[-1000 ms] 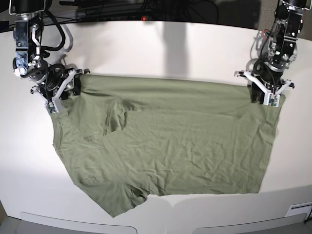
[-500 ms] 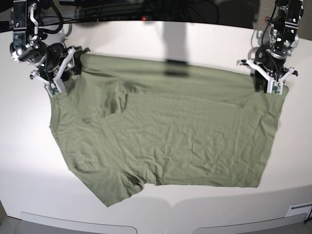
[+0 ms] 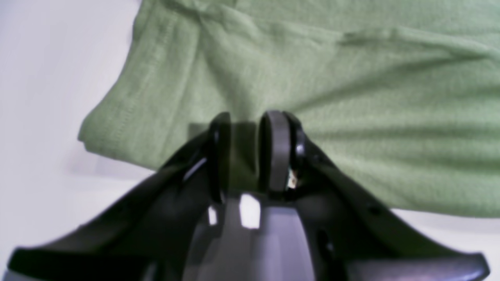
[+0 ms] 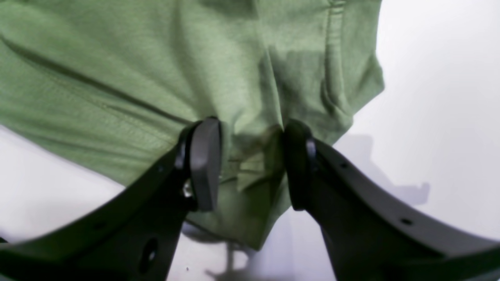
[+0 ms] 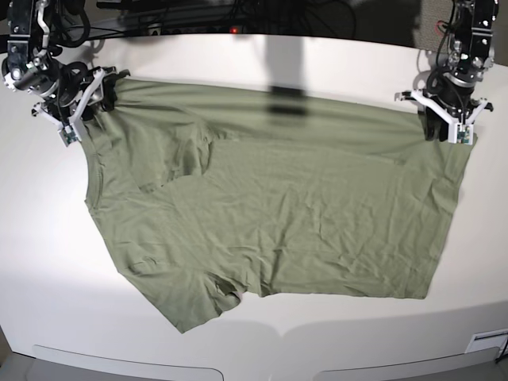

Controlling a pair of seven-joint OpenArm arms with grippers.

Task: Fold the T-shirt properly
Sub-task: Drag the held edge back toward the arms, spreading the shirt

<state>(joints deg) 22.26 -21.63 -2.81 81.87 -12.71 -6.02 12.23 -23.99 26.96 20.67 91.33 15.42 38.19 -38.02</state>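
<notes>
**Shirt spread, folding begun**

White surface (image 5: 262, 63): wrinkled sage-green cotton T-shirt (image 5: 270, 214) lies spread across it, one sleeve tucked over at left, far side folded in. The rest of the folding appears left to do. Right tool (image 4: 250, 164) pinches bunched cloth at the far-left corner; left tool (image 3: 250, 156), jaws narrow, grips the far-right corner.

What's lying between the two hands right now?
Only the T-shirt: its far edge runs from the right hand to the left hand, both shut on it. The base view shows this.
</notes>
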